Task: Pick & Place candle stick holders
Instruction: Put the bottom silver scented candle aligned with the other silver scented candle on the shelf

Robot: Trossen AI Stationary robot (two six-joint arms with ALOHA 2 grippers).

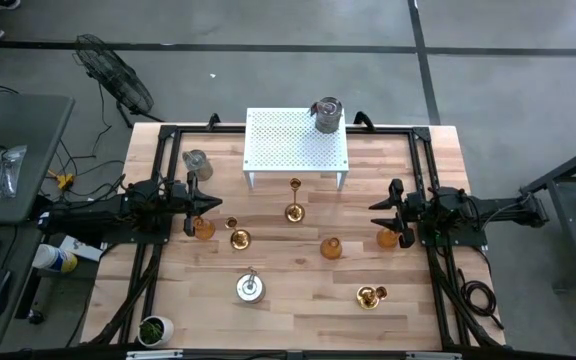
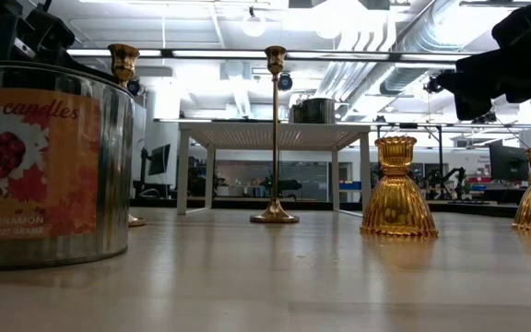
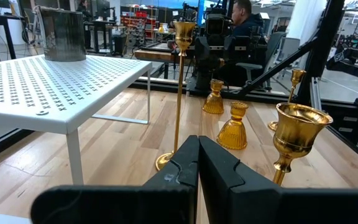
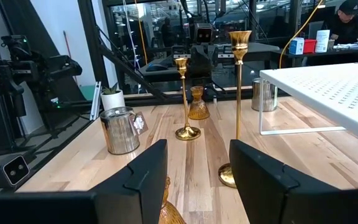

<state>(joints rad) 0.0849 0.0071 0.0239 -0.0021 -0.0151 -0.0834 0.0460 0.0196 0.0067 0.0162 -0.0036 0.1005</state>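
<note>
In front of the white perforated stand [image 1: 296,150], near the middle of the wooden table [image 1: 298,300], the tall slim gold candlestick [image 1: 294,200] stood upright on its round foot, its long axis vertical and its cup at the top. One silver-grey metal holder [image 1: 327,115] sat on the stand's back right part; a second silver holder [image 1: 196,162] stood off the stand's left side. Further forward of the stand were a short gold stemmed holder [image 1: 240,239], an amber glass holder [image 1: 331,247], a tin candle [image 1: 250,288] and another gold holder [image 1: 370,296], all apparently upright.

The left gripper [image 1: 211,203] hung to the stand's left and forward of it, fingers pressed together and holding nothing, with an amber glass cup [image 1: 203,228] just beside it. The right gripper [image 1: 380,211] hung to the stand's right and forward, fingers partly open and empty, an amber cup [image 1: 388,238] close under it.

The main risk I judged lay with the tall candlestick: slim stem, small foot, high centre, so a sideways brush from either gripper would likely tip it onto its neighbours. The left fingers would have to open before any grasp; descending closed would only knock a cup. The ribbed glass cups could slip from a grip taken too low on the flared skirt.
</note>
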